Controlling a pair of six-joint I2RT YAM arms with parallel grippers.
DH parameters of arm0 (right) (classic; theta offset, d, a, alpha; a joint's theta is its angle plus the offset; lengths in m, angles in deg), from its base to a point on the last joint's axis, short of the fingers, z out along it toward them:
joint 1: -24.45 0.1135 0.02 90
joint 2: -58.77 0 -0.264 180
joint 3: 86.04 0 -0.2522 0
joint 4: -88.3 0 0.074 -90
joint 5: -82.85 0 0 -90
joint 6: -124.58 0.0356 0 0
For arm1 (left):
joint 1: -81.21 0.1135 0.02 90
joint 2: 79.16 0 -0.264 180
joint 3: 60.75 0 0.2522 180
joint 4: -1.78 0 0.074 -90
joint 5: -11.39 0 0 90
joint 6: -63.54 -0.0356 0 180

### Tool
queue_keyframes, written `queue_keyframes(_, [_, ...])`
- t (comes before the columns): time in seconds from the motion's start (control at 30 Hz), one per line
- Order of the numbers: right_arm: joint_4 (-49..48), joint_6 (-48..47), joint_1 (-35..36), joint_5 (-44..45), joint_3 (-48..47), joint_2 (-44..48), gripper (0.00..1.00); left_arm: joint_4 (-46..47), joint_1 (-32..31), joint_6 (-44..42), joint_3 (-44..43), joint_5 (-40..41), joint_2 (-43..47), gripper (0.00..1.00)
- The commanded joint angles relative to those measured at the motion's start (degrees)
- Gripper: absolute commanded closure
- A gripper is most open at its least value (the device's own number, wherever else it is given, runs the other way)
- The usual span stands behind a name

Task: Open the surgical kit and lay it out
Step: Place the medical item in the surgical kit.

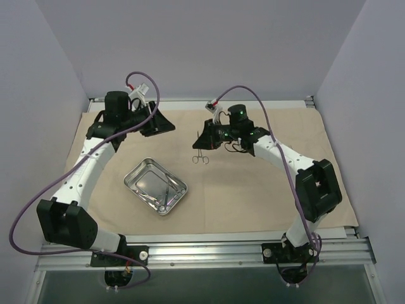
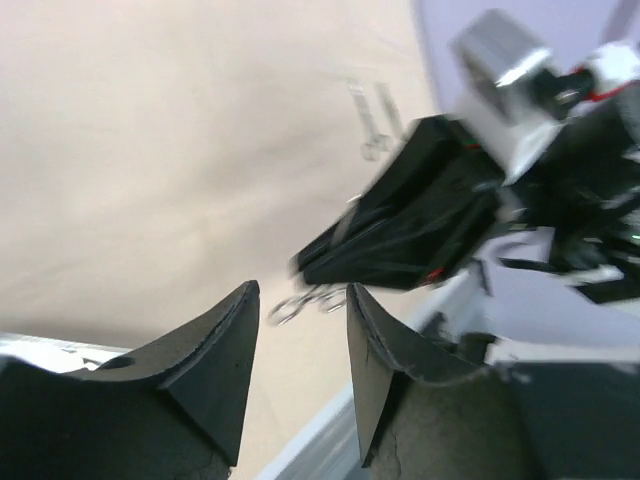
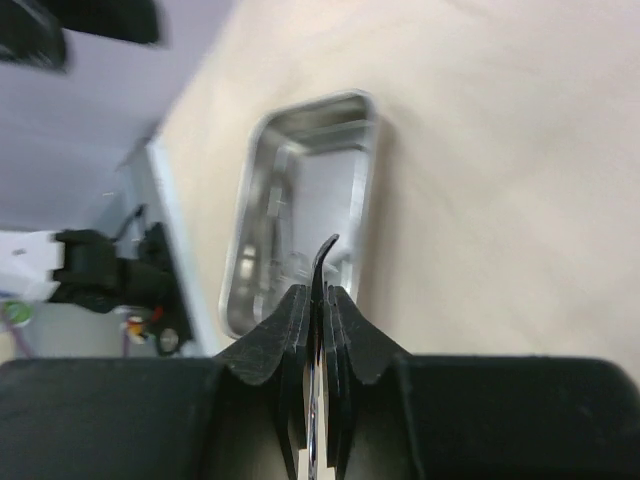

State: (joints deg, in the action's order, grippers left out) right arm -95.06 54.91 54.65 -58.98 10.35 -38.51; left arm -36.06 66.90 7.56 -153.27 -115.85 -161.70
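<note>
Right gripper (image 3: pixel 318 295): clenched on a slim metal instrument (image 3: pixel 325 255), whose curved tip pokes out past the fingertips.
Held instrument, overhead view: it hangs below the right gripper (image 1: pixel 205 136), ring handles (image 1: pixel 200 158) lowest, over the beige cloth (image 1: pixel 266 190) at centre frame.
Right arm pose: it rises from its base at lower right, elbow out to the right, forearm reaching up and left to centre.
Left gripper (image 2: pixel 302 292): released, fingers apart with nothing between them.
Left arm pose: it rises from its base at lower left, with the left gripper (image 1: pixel 158 123) at upper left above the cloth.
Steel tray (image 1: pixel 136 174): on the cloth, left of centre, below the left gripper; slim instruments (image 1: pixel 166 196) lie inside it.
Right wrist view only: the grip itself, with the tray (image 3: pixel 310 105) beyond the fingertips.
Left wrist view only: a blurred side view of the right gripper with ring handles below it, and what look like two instruments (image 2: pixel 372 120) lying on the cloth at upper centre.
</note>
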Motion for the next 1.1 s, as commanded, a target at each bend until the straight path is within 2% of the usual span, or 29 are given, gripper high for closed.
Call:
queue_keyframes(0.0, [23.28,-11.36,-4.79,14.80,-6.17,1.13,1.00,-15.72,4.01,-9.13,-4.29,14.34,0.54,0.51])
queue_keyframes(0.07, [29.40,-14.97,-7.41,21.13,-10.13,-0.97,1.00,-18.63,6.30,-12.39,-3.33,15.87,1.24,0.50])
queue_keyframes(0.17, [35.74,-19.63,-11.28,25.18,-12.15,-2.39,1.00,-18.03,7.80,-14.07,0.00,13.42,2.12,0.50])
queue_keyframes(0.4, [49.10,-26.92,-19.11,30.82,-17.96,-9.07,1.00,-14.86,7.98,-13.28,5.19,8.67,2.12,0.51])
queue_keyframes(0.63, [49.21,-32.99,-25.61,28.89,-15.06,-11.97,1.00,-12.49,9.12,-13.98,7.74,5.16,-0.33,0.52])
queue_keyframes(1.07, [48.24,-35.98,-29.14,20.37,-15.85,-19.79,1.00,-11.78,9.73,-13.45,7.39,1.90,-3.41,0.53])
